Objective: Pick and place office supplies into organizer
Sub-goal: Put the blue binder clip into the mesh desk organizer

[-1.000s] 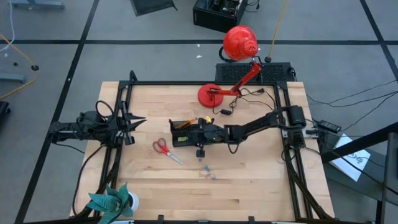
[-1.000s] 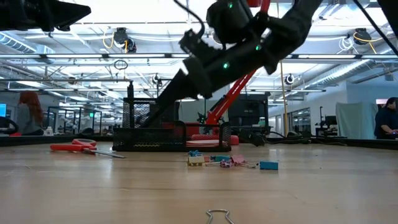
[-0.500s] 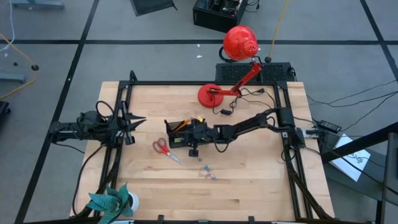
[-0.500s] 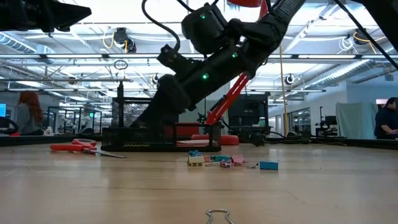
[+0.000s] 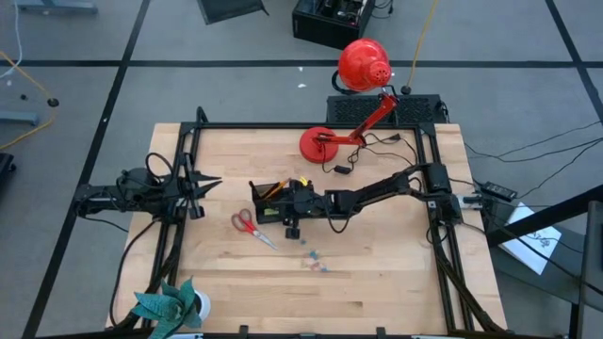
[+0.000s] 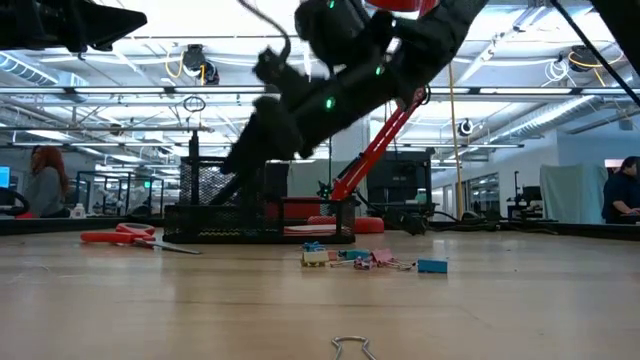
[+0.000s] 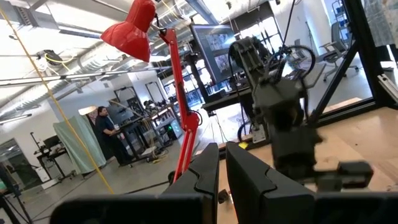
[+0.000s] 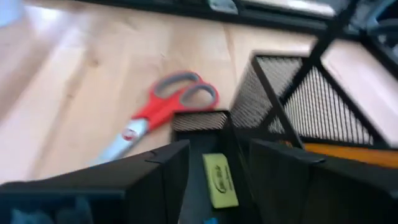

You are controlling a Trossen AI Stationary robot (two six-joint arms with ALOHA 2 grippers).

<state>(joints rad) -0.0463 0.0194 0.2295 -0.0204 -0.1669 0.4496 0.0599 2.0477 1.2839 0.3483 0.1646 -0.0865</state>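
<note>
Black mesh organizer [image 5: 273, 200] sits mid-table on the butcher-block table [image 5: 377, 273], and my right gripper [image 5: 283, 209] is reaching over it, arm stretched in from the right side. Right wrist view: the two dark fingers [image 8: 155, 174] stand apart with a gap between them, nothing clamped; directly below that gap a yellow-green eraser [image 8: 219, 180] lies in a low compartment of the organizer [image 8: 298, 106]. Something orange shows in the taller mesh section next to it, can't tell what exactly.

Red-handled scissors [image 5: 247, 224] lie flat on the wood just beside the organizer, on its left-arm side, blades pointing toward the near edge; same scissors [image 8: 158, 115] visible past my right fingers, apart from the tray. Low view puts the scissors [image 6: 130, 237] level on the table, organizer [image 6: 260, 215] behind them.

Small coloured binder clips [image 5: 314, 260] are scattered near the middle of the table, closer to the near edge than the organizer, not touching it; low view shows them [image 6: 370, 259] as a blue, yellow and pink cluster.

Left gripper [image 5: 209, 185] parked at the left edge of the table, well apart from everything; left wrist view shows its fingers [image 7: 249, 180] close together, holding nothing.

Red desk lamp [image 5: 353, 104] stands at the far side, teal plant [image 5: 168, 306] at the near left corner.
</note>
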